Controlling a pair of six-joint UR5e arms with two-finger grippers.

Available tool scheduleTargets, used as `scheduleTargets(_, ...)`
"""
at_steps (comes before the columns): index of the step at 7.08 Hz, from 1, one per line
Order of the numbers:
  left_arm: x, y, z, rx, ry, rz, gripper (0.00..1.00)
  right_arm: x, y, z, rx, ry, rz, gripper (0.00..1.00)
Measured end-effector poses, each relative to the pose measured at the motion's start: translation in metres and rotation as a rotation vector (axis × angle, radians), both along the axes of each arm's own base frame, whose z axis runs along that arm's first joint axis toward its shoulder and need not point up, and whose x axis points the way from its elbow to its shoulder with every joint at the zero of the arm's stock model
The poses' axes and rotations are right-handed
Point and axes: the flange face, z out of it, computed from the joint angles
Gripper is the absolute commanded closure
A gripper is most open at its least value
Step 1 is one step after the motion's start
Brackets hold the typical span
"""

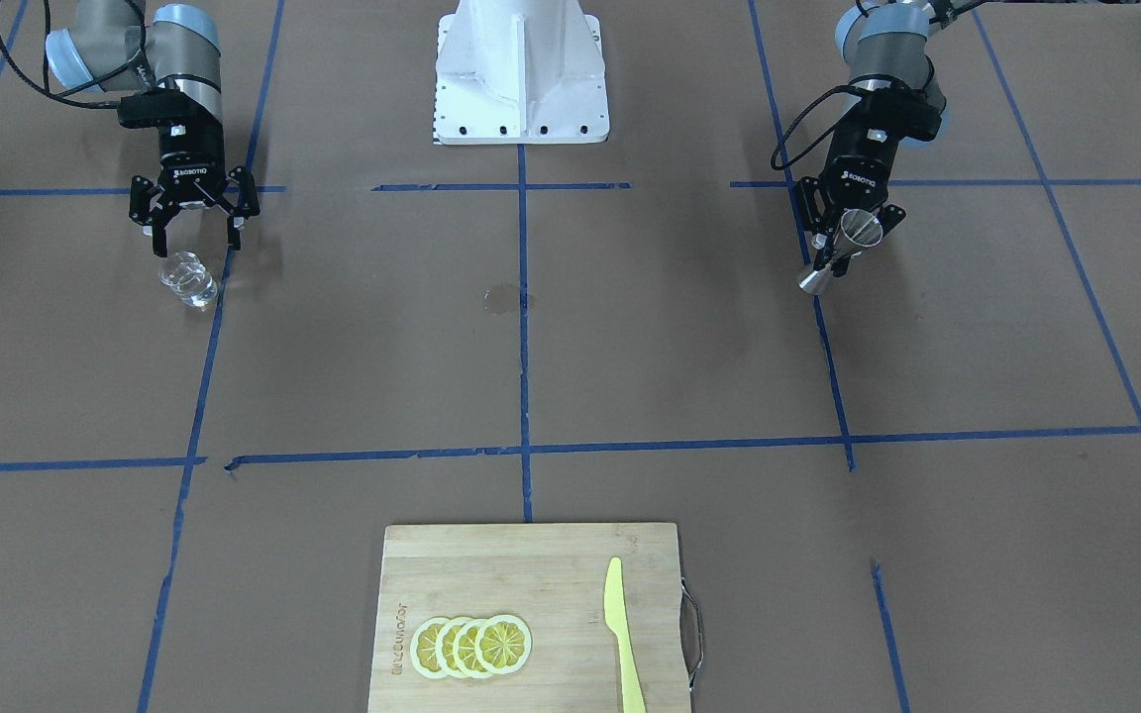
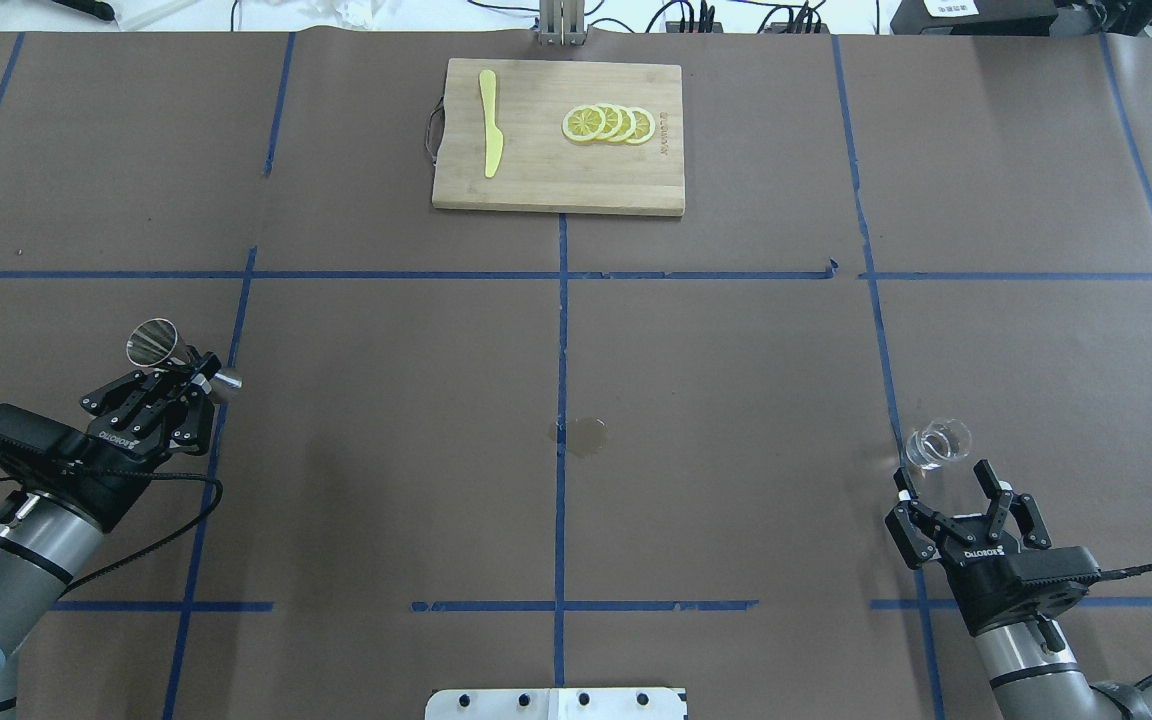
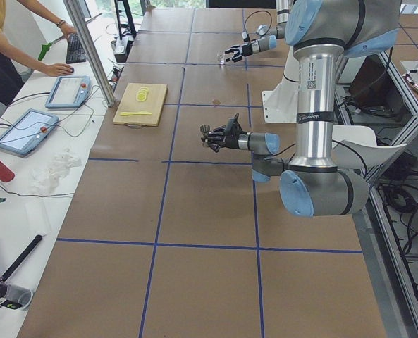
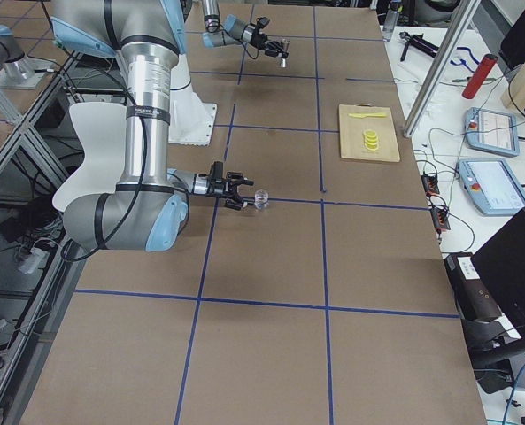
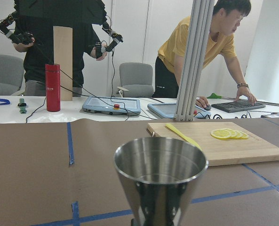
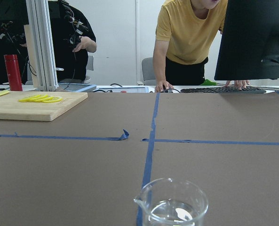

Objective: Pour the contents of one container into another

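Note:
The steel jigger [image 2: 152, 342] is held tilted above the table's left side, wide mouth up and empty inside in the left wrist view [image 5: 160, 172]. My left gripper [image 2: 194, 374] is shut on its narrow waist; the front view shows the same grip on the jigger [image 1: 840, 253] by the left gripper [image 1: 853, 236]. Its base is clear of the table. The small clear glass tumbler [image 2: 937, 443] with a pour lip rests on the table at the right. My right gripper [image 2: 944, 478] is open just behind the tumbler [image 1: 189, 279], its fingers apart from it. The right wrist view shows the tumbler [image 6: 173, 205] close ahead.
A wooden cutting board [image 2: 556, 180] with lemon slices [image 2: 608, 124] and a yellow knife [image 2: 489, 135] lies at the far middle edge. A damp stain [image 2: 584, 435] marks the paper at the centre. The white robot base [image 1: 521, 69] sits between the arms. Operators stand beyond the far edge.

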Motion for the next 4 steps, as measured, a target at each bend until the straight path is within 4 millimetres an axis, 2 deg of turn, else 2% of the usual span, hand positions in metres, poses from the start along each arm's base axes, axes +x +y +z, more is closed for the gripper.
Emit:
scheduleTargets(2,-0.0005,-0.0007,0.0001,0.000,0.000,-0.003,1.00,-0.0019,-0.0027,0.0031,0.004,0.002,0.011,0.04)
scheduleTargets(4,-0.0003,-0.0009,0.0015,-0.001,-0.003,-0.003,1.00,-0.0082,-0.0103,-0.0028,-0.008,-0.015,0.024,0.04)
